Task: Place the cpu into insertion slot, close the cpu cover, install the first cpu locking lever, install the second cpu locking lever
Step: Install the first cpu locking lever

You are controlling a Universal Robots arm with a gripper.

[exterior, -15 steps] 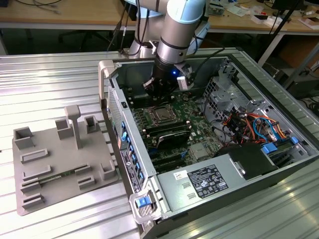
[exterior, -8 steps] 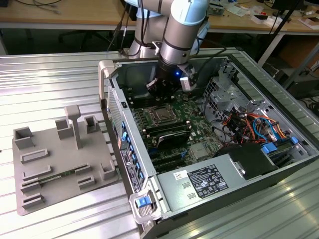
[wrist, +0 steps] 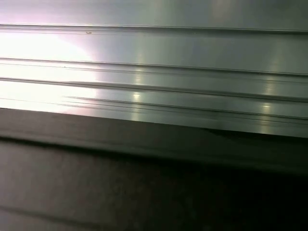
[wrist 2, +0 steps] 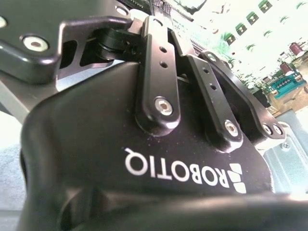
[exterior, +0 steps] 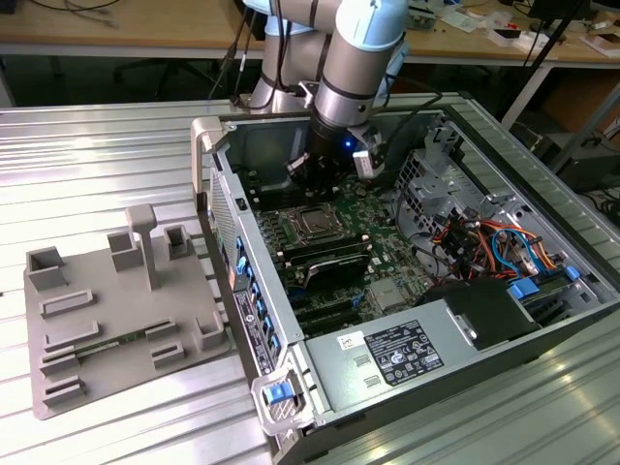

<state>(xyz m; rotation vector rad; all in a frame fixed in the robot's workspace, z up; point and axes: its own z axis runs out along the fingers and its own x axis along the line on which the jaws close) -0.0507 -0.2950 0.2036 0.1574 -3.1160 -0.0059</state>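
The small square dull-silver cpu (exterior: 314,224) lies in the dark square insertion slot (exterior: 296,215) on the green circuit board (exterior: 392,254) inside the open grey computer case (exterior: 542,165) on the ribbed metal table (exterior: 97,155), the black gripper (exterior: 312,184) hanging just above it, its jaws closed.

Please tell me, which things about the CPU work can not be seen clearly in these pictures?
- Gripper fingertips: in the exterior view the arm's wrist hides them; in the second wrist view they show only partly, at the top edge.
- Insertion slot: too small in the exterior view to tell whether the cpu cover or levers are closed.
- First wrist view: it faces a ribbed metal surface, not the board.
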